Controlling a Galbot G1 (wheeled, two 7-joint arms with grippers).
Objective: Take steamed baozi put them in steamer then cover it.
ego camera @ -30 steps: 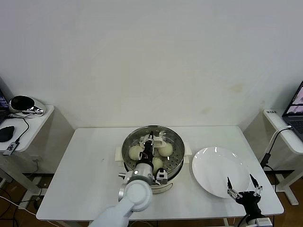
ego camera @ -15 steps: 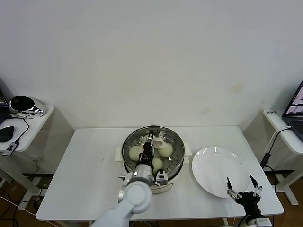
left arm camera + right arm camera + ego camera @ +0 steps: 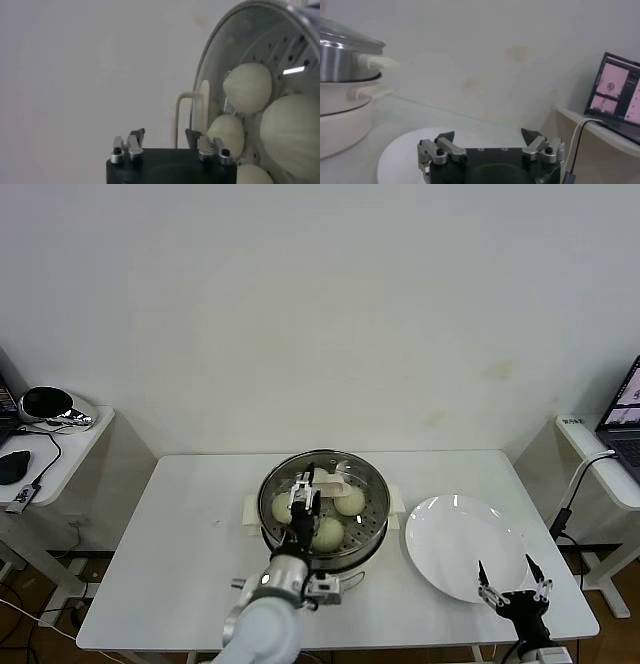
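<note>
Lid work looks nearly done. The cover is seen lying on the steamer, in the middle of the white table. The steamed baozi are seen through the glass, inside the pot. Four are counted in the left wrist view, though one is hidden behind the arm in the head view.

The left gripper is held just above the cover, at about 7 o'clock from the cream handle. Its jaws are spread wide and nothing is pinched between them. The handle is seen just past the fingertips, not touched as far as can be told.

To do this step well, the left gripper should be drawn back level, toward the front edge of the table. The jaws should be kept wide, so the handle is not caught and the cover is not dragged off its rim. It cannot be told whether the cover sits flat all the way round, so that should be checked.

The right gripper is parked with jaws spread at the 5 o'clock edge of the white plate. The plate is set at 3 o'clock from the steamer.

A plain pale wall is seen behind the table. A side table is placed at 9 o'clock, and a laptop at 3 o'clock.
</note>
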